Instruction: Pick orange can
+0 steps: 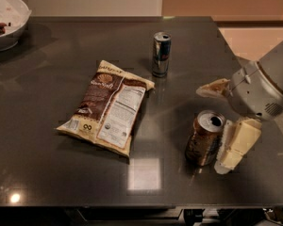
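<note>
The orange can stands upright on the dark table at the front right, with an orange-brown body, dark markings and a silver top. My gripper comes in from the right and is open. Its cream near finger lies right against the can's right side. Its far finger hovers just behind the can. The can stands roughly between the two fingers and rests on the table.
A slim silver-and-blue can stands at the back centre. A brown-and-cream snack bag lies flat left of centre. A white bowl sits at the back left corner. The table's right edge is just past my gripper.
</note>
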### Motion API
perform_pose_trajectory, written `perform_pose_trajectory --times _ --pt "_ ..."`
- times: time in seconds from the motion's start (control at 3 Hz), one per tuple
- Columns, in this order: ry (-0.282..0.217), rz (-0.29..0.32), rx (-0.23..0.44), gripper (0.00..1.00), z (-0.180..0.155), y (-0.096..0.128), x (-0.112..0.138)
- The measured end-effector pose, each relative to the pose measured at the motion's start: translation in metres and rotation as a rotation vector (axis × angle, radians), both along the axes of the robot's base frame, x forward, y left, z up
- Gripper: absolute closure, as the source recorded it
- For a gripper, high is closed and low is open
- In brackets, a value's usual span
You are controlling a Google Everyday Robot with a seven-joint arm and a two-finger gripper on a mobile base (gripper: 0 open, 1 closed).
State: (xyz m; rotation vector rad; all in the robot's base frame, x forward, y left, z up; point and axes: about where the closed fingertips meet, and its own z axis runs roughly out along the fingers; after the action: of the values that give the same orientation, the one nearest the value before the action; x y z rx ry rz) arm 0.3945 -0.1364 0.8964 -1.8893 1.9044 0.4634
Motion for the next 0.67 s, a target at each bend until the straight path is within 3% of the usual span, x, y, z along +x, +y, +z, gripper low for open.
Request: perform_pose_trajectory --times 0.67 --pt "0.007 0.030 0.005 0.49 -0.0002 0.0021 -0.0047"
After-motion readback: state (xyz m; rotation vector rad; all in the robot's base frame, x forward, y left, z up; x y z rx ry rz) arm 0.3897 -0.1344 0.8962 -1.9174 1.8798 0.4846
